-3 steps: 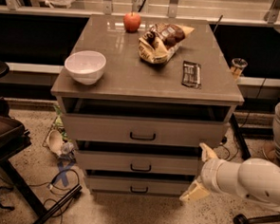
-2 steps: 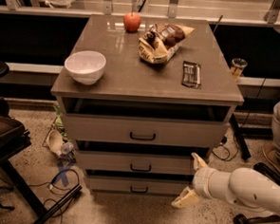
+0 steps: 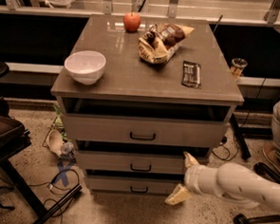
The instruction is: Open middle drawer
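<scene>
On my left a dark chair [image 3: 3, 134] stands beside the cabinet [image 3: 217, 97], with cables [image 3: 60, 178] lying on the floor next to it. On the cabinet top I see a white bowl [image 3: 85, 66] near the left edge, an apple [image 3: 131, 21] at the back, a crumpled snack bag [image 3: 161, 41] right of the apple, and a dark wrapped bar [image 3: 191, 74] further right.

Below the top, the middle drawer [image 3: 103, 160] sits between the tall upper front [image 3: 91, 128] and the narrow bottom front [image 3: 107, 184]. Its small dark handle [image 3: 140, 167] is at centre, with nothing gripping it.

My gripper [image 3: 184, 178] hangs in front of the drawers' right end, well right of that handle. Its jaws are spread wide and hold nothing. The upper fingertip overlaps the middle front's right end, but I cannot tell if it touches. The white arm [image 3: 242, 184] enters from the right.
</scene>
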